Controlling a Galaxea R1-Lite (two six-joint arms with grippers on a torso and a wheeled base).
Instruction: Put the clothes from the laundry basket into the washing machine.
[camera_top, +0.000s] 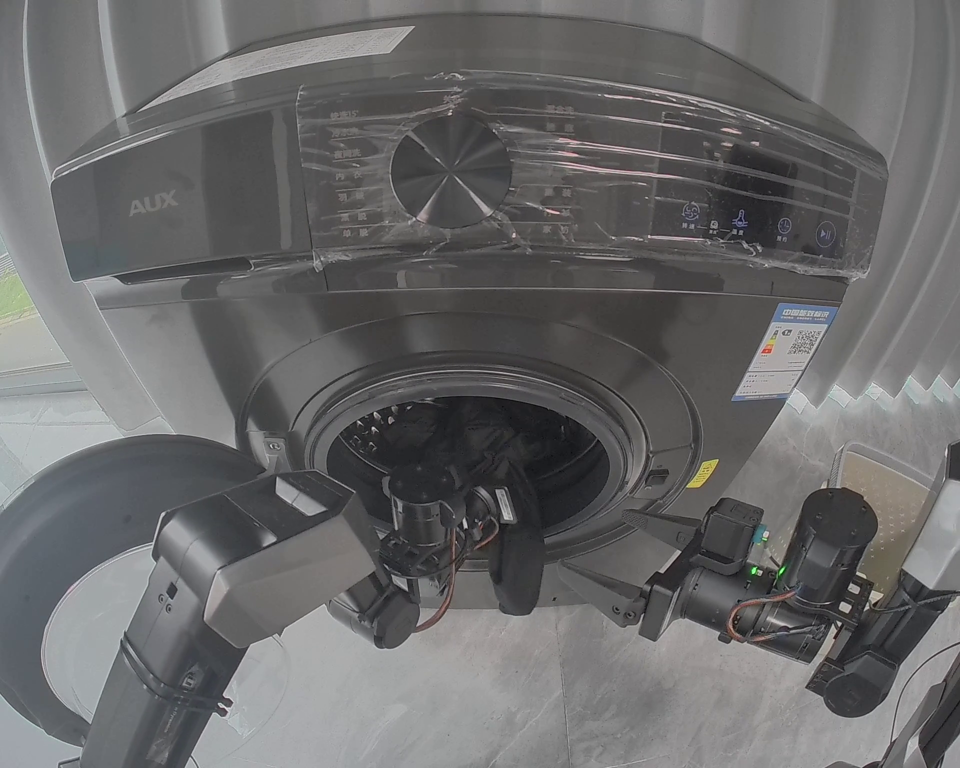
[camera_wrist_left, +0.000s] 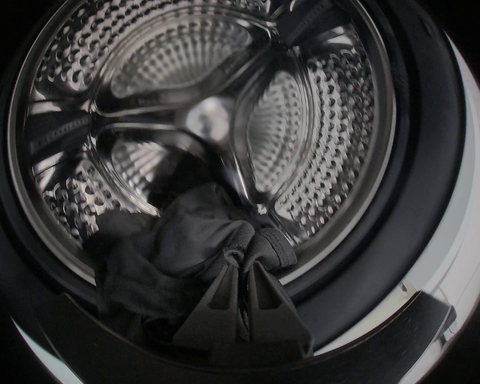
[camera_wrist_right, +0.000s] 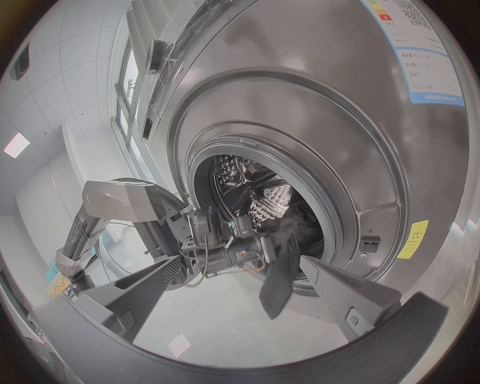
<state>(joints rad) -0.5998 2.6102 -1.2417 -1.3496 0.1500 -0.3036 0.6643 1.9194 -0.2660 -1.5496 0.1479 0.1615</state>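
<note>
Dark garment (camera_wrist_left: 165, 260) at the washing machine (camera_top: 480, 330) mouth: most of it lies on the bottom of the drum (camera_wrist_left: 210, 75), one end drapes out over the rubber door seal (camera_wrist_left: 425, 165) and hangs down the front. Left gripper (camera_wrist_left: 243, 262) at the lip of the opening, jaws clamped on a bunched fold of the garment. Left wrist sits right across the lower part of the opening. Right gripper (camera_top: 600, 548) low, just right of the opening, jaws spread wide, holding nothing. Door (camera_top: 60, 560) swung open to the left. Laundry basket (camera_top: 880, 485) at far right behind the right arm, contents can't tell. Dial (camera_top: 450, 170) on the film-wrapped panel above. Energy label (camera_top: 785, 350) and yellow sticker (camera_top: 703, 473) right of the opening. Grey tile floor (camera_top: 520, 690).
</note>
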